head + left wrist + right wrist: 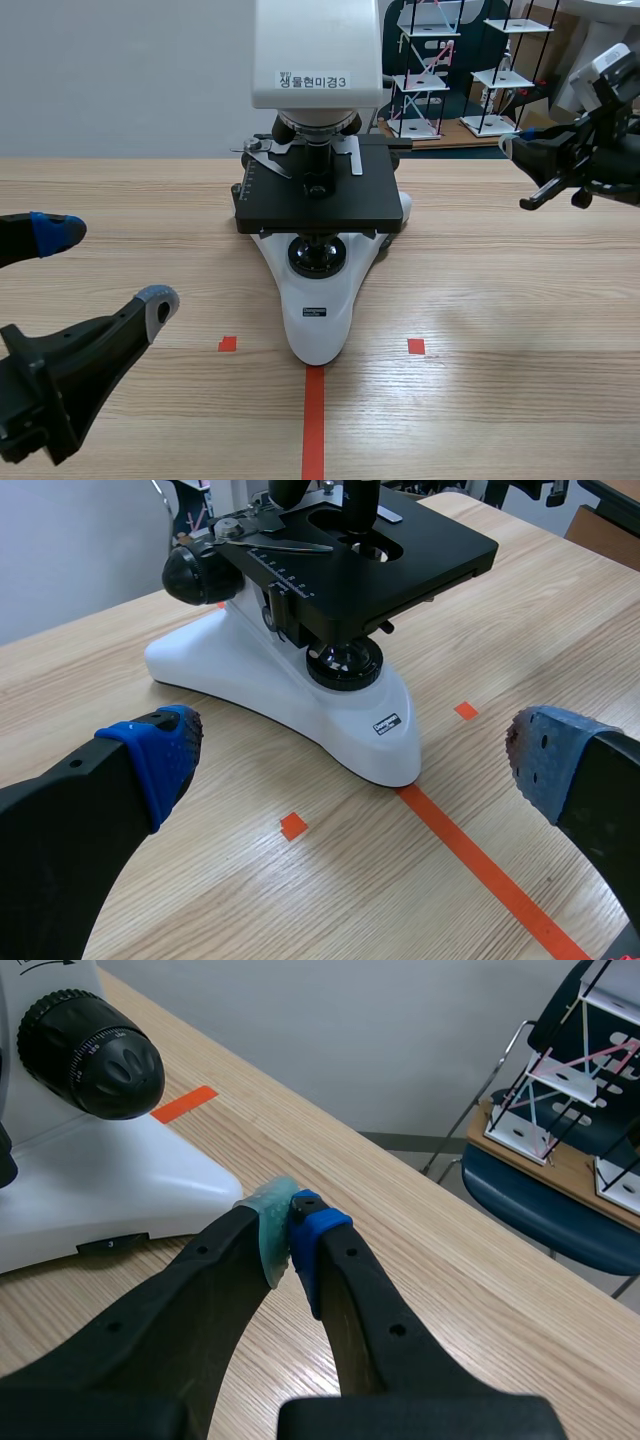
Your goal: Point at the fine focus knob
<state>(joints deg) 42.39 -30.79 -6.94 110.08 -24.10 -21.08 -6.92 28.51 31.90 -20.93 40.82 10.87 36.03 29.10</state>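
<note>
A white microscope [318, 310] with a black stage [318, 205] stands mid-table. In the right wrist view its black ribbed focus knob [85, 1050] carries a smaller fine knob [128, 1068] on its outer face. My right gripper [288, 1232] is shut on nothing, tips touching, a short way off from that knob and well above the microscope's base [120, 1195]. In the scene view the right gripper [512, 146] hovers to the right of the stage. My left gripper [105, 268] hangs open at the near left, and the left wrist view shows the left gripper [355, 770] facing the microscope's front, with the near side's knob [198, 572] beyond.
Orange-red tape marks [314, 425] lie on the wooden table in front of the microscope. Behind the table's far right edge stand white wire-frame shelf models [430, 70] and a blue chair [545, 1205].
</note>
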